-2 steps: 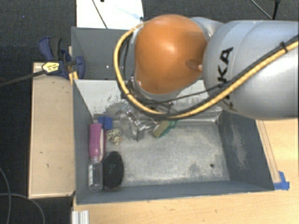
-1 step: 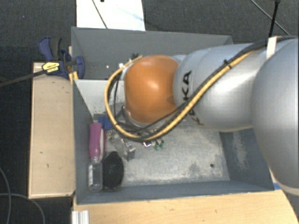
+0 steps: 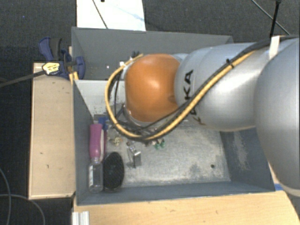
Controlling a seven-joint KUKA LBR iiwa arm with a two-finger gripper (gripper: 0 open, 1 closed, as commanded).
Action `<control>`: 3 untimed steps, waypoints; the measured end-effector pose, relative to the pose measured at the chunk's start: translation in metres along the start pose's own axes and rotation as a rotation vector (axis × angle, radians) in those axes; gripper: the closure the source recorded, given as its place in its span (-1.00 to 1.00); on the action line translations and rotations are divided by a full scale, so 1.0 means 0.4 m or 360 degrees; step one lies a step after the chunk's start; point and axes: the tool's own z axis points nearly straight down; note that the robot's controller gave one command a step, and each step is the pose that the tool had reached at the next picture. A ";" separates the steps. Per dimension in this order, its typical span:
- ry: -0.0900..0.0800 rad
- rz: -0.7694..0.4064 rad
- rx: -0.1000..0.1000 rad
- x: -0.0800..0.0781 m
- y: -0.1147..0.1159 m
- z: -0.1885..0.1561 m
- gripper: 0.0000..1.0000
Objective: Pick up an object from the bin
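A black oval object [image 3: 113, 170] lies in the near-left corner of the grey bin [image 3: 164, 41]. Just left of it, a pink bottle [image 3: 96, 141] runs along the left wall with a clear piece [image 3: 95, 178] at its near end. The jaws hang low over bare floor just right of the black object; whether they are open or closed cannot be told. A small green thing [image 3: 160, 145] lies farther right, below the arm's orange cover [image 3: 150, 86].

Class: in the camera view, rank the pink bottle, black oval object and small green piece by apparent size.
1. black oval object: wider, but close to the bottle
2. pink bottle
3. small green piece, clearly smallest
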 end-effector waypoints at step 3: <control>-0.0021 -0.0973 0.0006 0.068 0.061 0.250 1.00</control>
